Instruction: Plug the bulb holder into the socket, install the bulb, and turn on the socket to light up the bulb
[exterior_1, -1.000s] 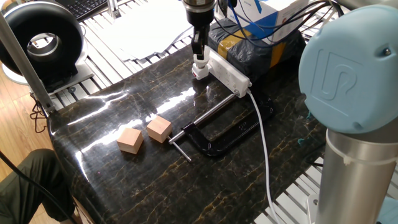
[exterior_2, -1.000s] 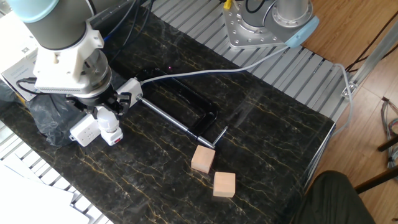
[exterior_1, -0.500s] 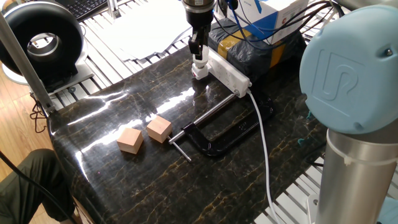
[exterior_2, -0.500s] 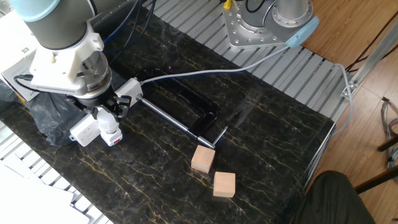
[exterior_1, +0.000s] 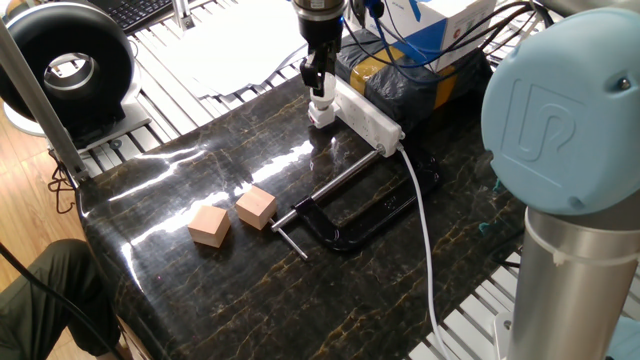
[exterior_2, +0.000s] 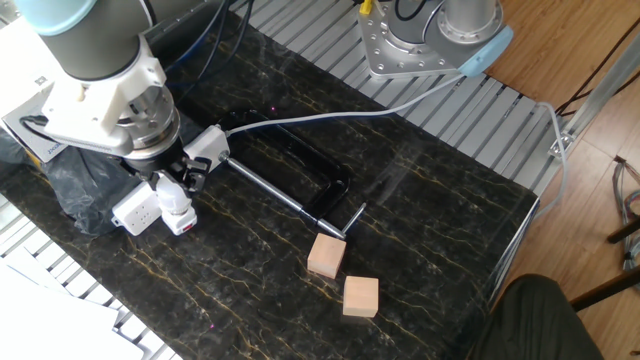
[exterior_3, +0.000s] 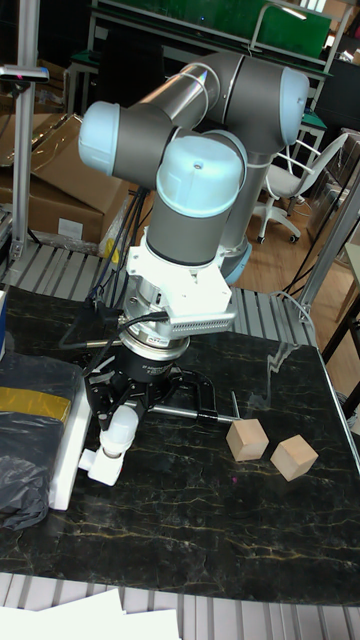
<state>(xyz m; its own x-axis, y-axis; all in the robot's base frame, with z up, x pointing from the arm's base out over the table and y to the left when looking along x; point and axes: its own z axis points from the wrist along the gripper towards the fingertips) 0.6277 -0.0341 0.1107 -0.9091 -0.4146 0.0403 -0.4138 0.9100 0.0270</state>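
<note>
The long white socket lies at the table's back edge, also seen in the other fixed view and the tall fixed view. The white bulb holder sits at the strip's end. On top of the holder stands the white bulb. My gripper points straight down, shut on the bulb's upper part. The joint between bulb and holder is too small to make out.
A black C-clamp lies mid-table beside the socket's white cable. Two tan wooden cubes rest toward the front. A black bag and boxes crowd in behind the socket.
The gripper's wrist has turned about its vertical axis with the bulb in it. The bulb stays over the holder; nothing else moved.
</note>
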